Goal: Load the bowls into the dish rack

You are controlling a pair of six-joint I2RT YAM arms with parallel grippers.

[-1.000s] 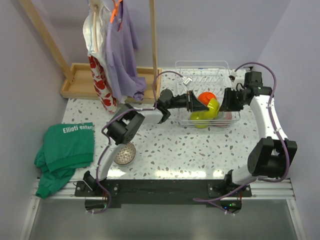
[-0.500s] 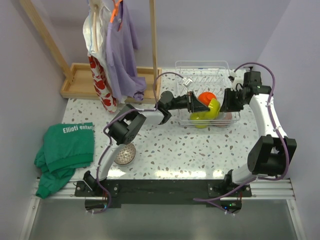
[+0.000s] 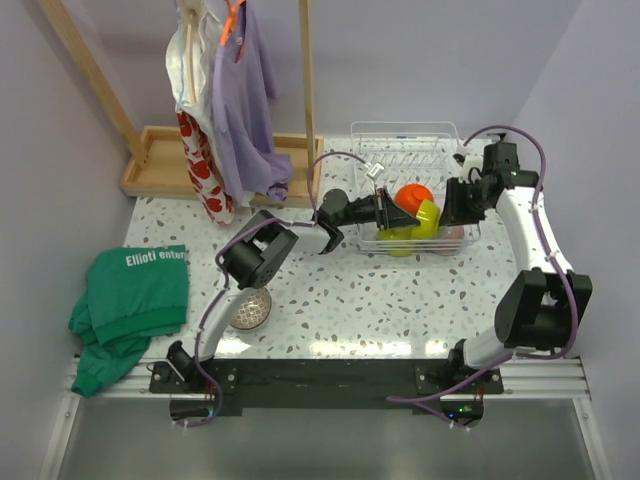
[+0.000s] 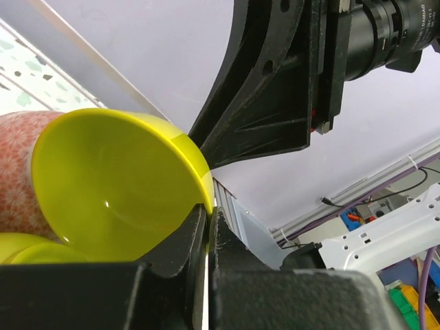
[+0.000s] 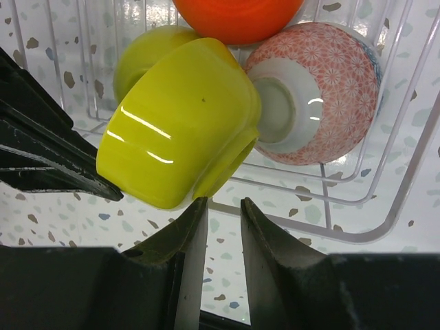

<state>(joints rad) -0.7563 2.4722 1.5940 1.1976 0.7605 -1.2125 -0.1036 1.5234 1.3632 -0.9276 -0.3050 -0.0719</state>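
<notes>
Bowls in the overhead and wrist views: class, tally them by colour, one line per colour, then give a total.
Lime green bowls: 2
Orange-red bowl: 1
Pink-patterned bowl: 1
Grey-brown speckled bowl: 1
Total: 5

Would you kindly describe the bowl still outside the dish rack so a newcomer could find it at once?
On the speckled table, look at the near left, just right of the green cloth. There sits a grey-brown speckled bowl, partly under the left arm. It is the only bowl on the tabletop; the others are at the clear rack.
</notes>
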